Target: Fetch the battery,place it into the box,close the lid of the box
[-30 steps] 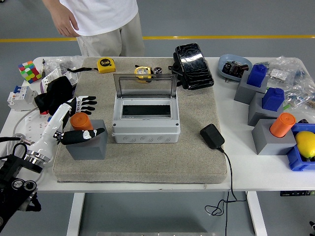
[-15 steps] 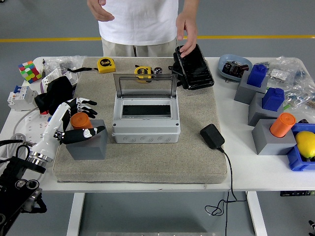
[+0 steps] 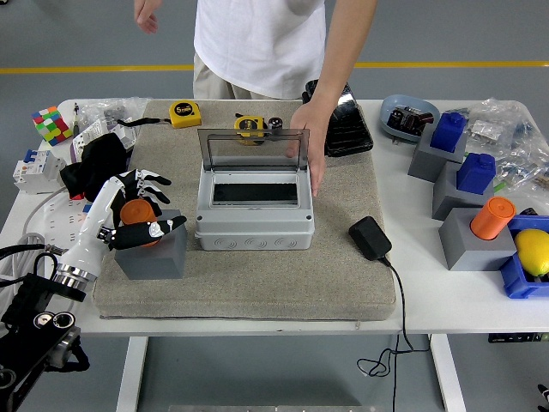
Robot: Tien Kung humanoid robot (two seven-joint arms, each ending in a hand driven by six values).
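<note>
The orange battery (image 3: 135, 211) stands in a grey block (image 3: 157, 250) at the left of the beige mat (image 3: 257, 275). My left hand (image 3: 130, 209) wraps it, thumb in front and fingers (image 3: 147, 178) curled behind. The grey box (image 3: 255, 225) sits mid-mat with its clear lid (image 3: 251, 148) standing upright and open. A person at the far side reaches a hand (image 3: 313, 146) down beside the lid's right edge, touching the box's right side. My right arm is out of view.
Black adapter (image 3: 370, 238) with cable lies right of the box. Black pack (image 3: 350, 129) and tape measures (image 3: 184, 112) are at the mat's back. Grey blocks with blue and orange batteries (image 3: 492, 218), a lemon (image 3: 533, 251) stand right. Rubik's cube (image 3: 51, 124) and black cloth (image 3: 99, 159) lie left.
The person stepped right and brought a hand from the black pack down to the box's right side. My left hand closed a little tighter round the orange battery.
</note>
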